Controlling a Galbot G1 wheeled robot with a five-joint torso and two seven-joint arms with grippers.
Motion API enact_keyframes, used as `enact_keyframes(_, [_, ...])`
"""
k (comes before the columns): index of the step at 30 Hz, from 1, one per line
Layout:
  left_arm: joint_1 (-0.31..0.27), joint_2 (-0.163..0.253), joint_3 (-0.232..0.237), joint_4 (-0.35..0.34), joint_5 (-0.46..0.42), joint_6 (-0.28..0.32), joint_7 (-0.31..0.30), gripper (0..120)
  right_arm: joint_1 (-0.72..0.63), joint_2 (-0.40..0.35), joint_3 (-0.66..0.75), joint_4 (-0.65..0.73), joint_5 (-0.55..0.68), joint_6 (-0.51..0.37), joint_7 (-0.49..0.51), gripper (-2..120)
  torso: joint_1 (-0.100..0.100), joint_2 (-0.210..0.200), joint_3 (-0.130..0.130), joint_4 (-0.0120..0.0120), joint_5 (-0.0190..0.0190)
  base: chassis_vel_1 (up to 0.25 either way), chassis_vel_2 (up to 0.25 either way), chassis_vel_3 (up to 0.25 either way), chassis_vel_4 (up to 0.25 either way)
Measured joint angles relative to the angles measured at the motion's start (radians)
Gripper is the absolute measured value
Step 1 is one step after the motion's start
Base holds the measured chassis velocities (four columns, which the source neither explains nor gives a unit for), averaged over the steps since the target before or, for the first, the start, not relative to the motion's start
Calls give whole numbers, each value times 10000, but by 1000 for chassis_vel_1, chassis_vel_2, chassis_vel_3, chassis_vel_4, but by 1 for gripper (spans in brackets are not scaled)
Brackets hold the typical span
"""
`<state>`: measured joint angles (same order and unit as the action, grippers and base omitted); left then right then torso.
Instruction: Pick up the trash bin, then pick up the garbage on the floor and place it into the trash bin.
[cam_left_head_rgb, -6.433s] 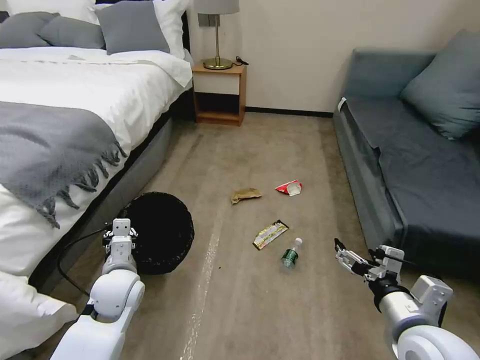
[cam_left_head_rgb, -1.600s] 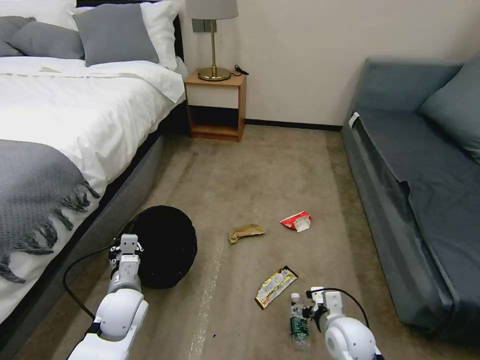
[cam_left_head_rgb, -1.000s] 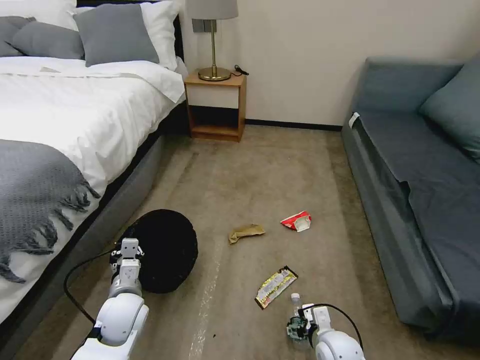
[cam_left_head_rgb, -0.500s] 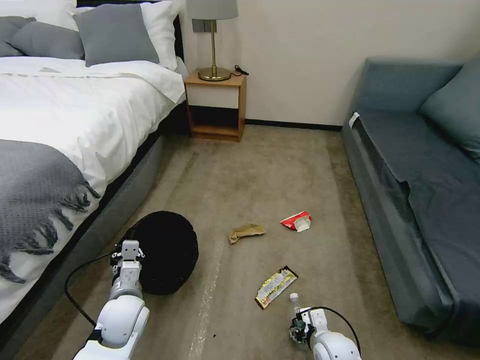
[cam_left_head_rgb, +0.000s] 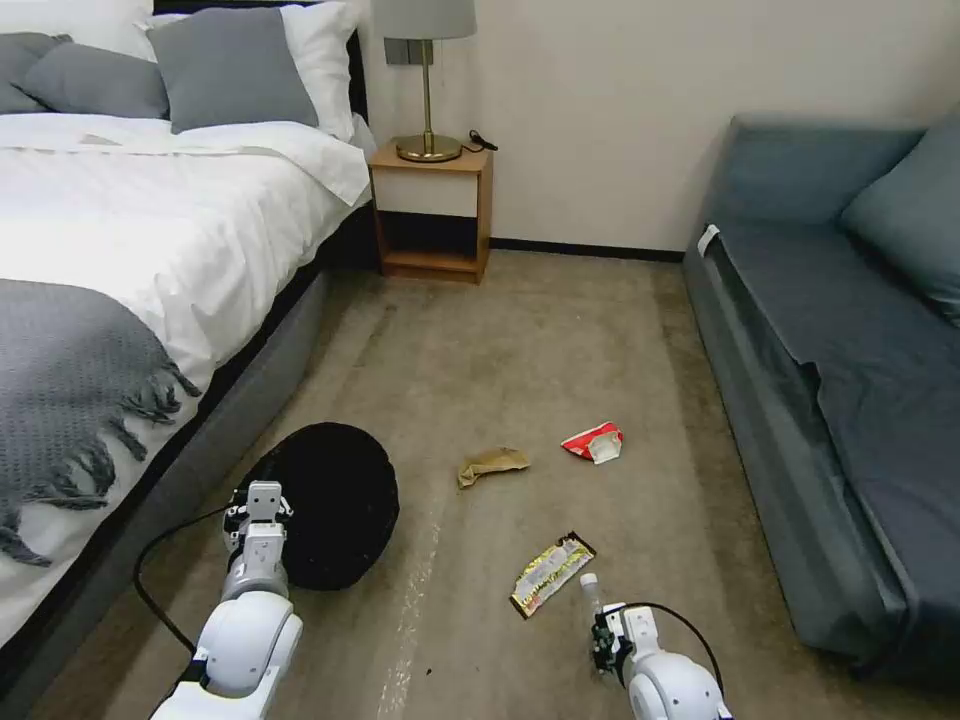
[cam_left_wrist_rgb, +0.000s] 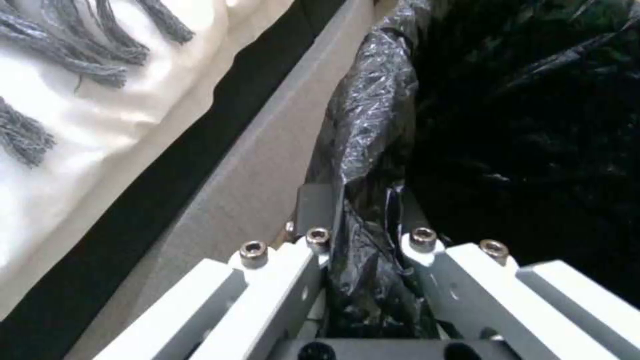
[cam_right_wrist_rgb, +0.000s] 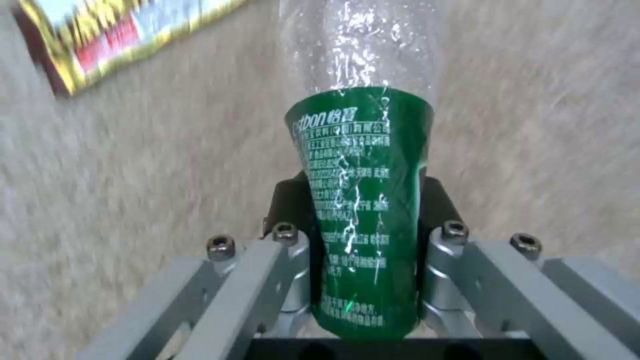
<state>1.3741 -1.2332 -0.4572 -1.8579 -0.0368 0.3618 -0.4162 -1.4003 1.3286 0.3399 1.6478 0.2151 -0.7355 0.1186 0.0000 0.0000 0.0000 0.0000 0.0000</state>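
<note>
I have the right gripper (cam_right_wrist_rgb: 363, 220) clenched on the bottle (cam_right_wrist_rgb: 360, 200), pads squeezing its green label, cap end pointing away from the wrist. The left gripper (cam_left_wrist_rgb: 363, 220) is pinched on the trash bin (cam_left_head_rgb: 335, 505) at its bag-covered rim, bin just beside the bed (cam_left_head_rgb: 130, 250). From the bin, the bottle hangs off to the robot's right, past the yellow wrapper (cam_left_head_rgb: 550, 573) lying on the floor (cam_left_head_rgb: 520, 340); the brown paper (cam_left_head_rgb: 492, 464) and red packet (cam_left_head_rgb: 595, 441) lie farther ahead, toward the back wall. To do this well I'd lift straight, keep the squeeze steady so the slick bottle doesn't slip, and swing it over the bin's mouth before letting go
</note>
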Motion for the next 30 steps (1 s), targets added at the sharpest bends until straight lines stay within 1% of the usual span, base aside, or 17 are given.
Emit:
enact_keyframes(3, [26,2,30,-59,29,-24,40,4,116,-26,81,296,175,0,39,19,0,0,0,0,0,0,0,0,0])
enact_keyframes(7, [23,-53,94,-65,168,-196,117,4,448,23,145,813,613,0,84,19,0,0,0,0,0,0,0,0,0])
enact_keyframes(10, [-43,-186,213,-70,290,-226,142,4,1026,121,-84,1253,1017,0,199,19,0,0,1,1,-1,0,0,0,0])
enact_keyframes(14, [-106,-318,286,-51,381,-246,148,4,1467,169,-395,1461,1079,0,61,19,0,0,0,0,0,0,0,0,0])
enact_keyframes(17, [-203,-587,418,70,516,-254,150,4,2037,222,-929,1642,857,-1,-522,19,0,0,1,1,0,0,0,0,0])
enact_keyframes(18, [-203,-587,418,70,516,-254,150,4,2037,222,-929,1642,857,-1,-522,19,0,0,1,1,0,0,0,0,0])
enact_keyframes(20, [-254,-795,529,138,603,-296,155,4,2452,276,-1397,1681,841,84,-868,19,0,0,1,1,0,0,0,0,0])
enact_keyframes(21, [-254,-795,529,138,603,-296,155,4,2452,276,-1397,1681,841,84,-868,19,0,0,1,1,0,0,0,0,0])
enact_keyframes(23, [-302,-984,611,261,724,-384,171,4,2792,370,-1853,1659,899,425,-1243,19,0,0,0,0,0,0,0,0,0])
enact_keyframes(24, [-302,-984,611,261,724,-384,171,4,2792,370,-1853,1659,899,425,-1243,19,0,0,0,0,0,0,0,0,0])
enact_keyframes(26, [-354,-1170,655,393,839,-478,181,4,3048,541,-2254,1583,1117,622,-1512,19,0,0,0,0,0,0,0,0,0])
enact_keyframes(27, [-354,-1170,655,393,839,-478,181,4,3048,541,-2254,1583,1117,622,-1512,19,0,0,0,0,0,0,0,0,0])
enact_keyframes(29, [-484,-1463,663,522,880,-526,208,4,3430,876,-2833,1285,1425,1039,-1945,19,0,0,0,2,0,0,0,0,0])
enact_keyframes(30, [-528,-1545,668,541,881,-526,213,4,3550,998,-3048,1150,1482,1162,-2075,19,0,0,0,2,0,0,0,0,0])
